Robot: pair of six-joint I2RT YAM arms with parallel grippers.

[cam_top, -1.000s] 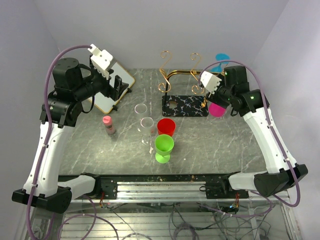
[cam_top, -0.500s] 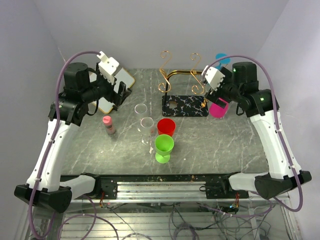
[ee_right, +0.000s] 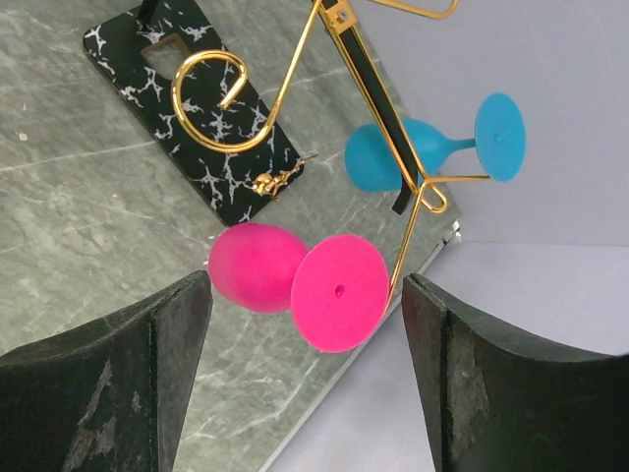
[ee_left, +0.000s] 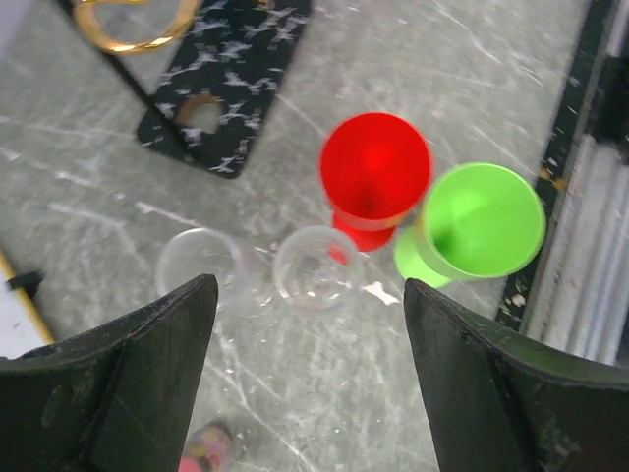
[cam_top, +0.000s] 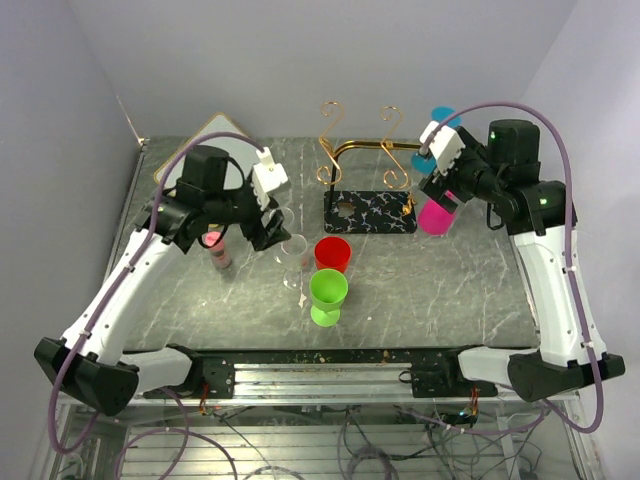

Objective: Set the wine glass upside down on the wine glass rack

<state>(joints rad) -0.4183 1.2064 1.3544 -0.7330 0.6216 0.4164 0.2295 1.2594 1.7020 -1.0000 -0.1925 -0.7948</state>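
Note:
The gold wire rack (cam_top: pixel 358 148) stands on its black veined base (cam_top: pixel 372 212) at the back centre. A pink wine glass (cam_top: pixel 436 216) hangs upside down on its right arm, and a blue glass (cam_top: pixel 443 120) hangs behind it. My right gripper (cam_top: pixel 441 186) is open and empty just above the pink glass; in the right wrist view the pink foot (ee_right: pixel 339 292) lies between the wide jaws. My left gripper (cam_top: pixel 268 228) is open and empty over two clear glasses (ee_left: pixel 316 267) (ee_left: pixel 200 265). A red glass (ee_left: pixel 375 172) and a green glass (ee_left: pixel 482 218) stand upright beside them.
A small pink-capped bottle (cam_top: pixel 216 248) stands left of the clear glasses, under my left arm. A white gold-edged board (cam_top: pixel 212 124) lies at the back left corner. The grey walls close in behind and at both sides of the rack.
My left arm has swung from over the white board at the back left down and right to above the clear glasses. My right gripper has risen a little, still just above the pink glass.

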